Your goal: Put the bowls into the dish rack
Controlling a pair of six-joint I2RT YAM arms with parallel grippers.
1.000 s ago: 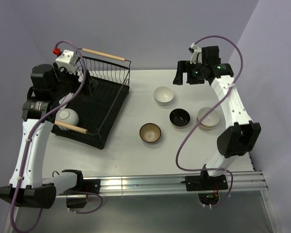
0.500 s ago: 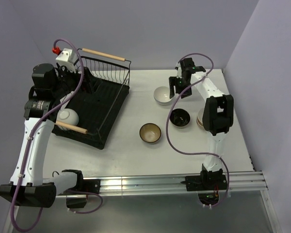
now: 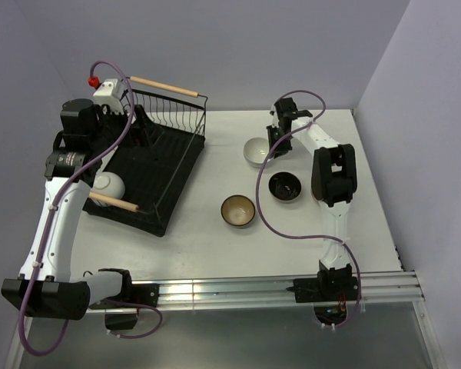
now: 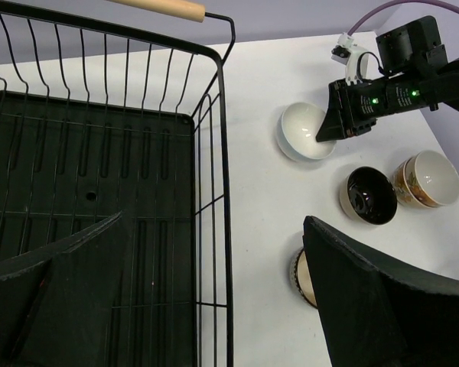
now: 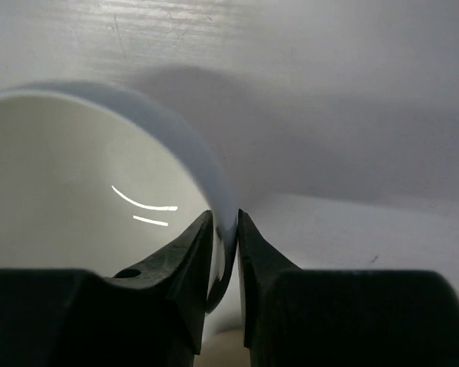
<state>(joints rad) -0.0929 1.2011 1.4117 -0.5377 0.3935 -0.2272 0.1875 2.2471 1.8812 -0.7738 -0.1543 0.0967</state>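
My right gripper (image 5: 226, 229) is shut on the near rim of a white bowl (image 5: 84, 176), one finger inside and one outside. In the top view this white bowl (image 3: 255, 151) sits on the table with the right gripper (image 3: 275, 142) at its right edge. A glossy black bowl (image 3: 284, 187) and a brown bowl (image 3: 237, 211) stand in front of it. Stacked cream bowls (image 4: 428, 177) show in the left wrist view. Another white bowl (image 3: 107, 184) lies in the dish rack (image 3: 177, 115). My left gripper (image 4: 214, 222) hangs open over the rack, holding nothing.
The rack's wooden handles (image 3: 163, 85) run along its far and near ends. The right arm's purple cable (image 3: 269, 215) loops over the table between the black and brown bowls. Walls close in behind and to the right.
The right arm swung left and down from the back right corner to the white bowl, and its jaws closed on the rim. The left arm barely shifted.
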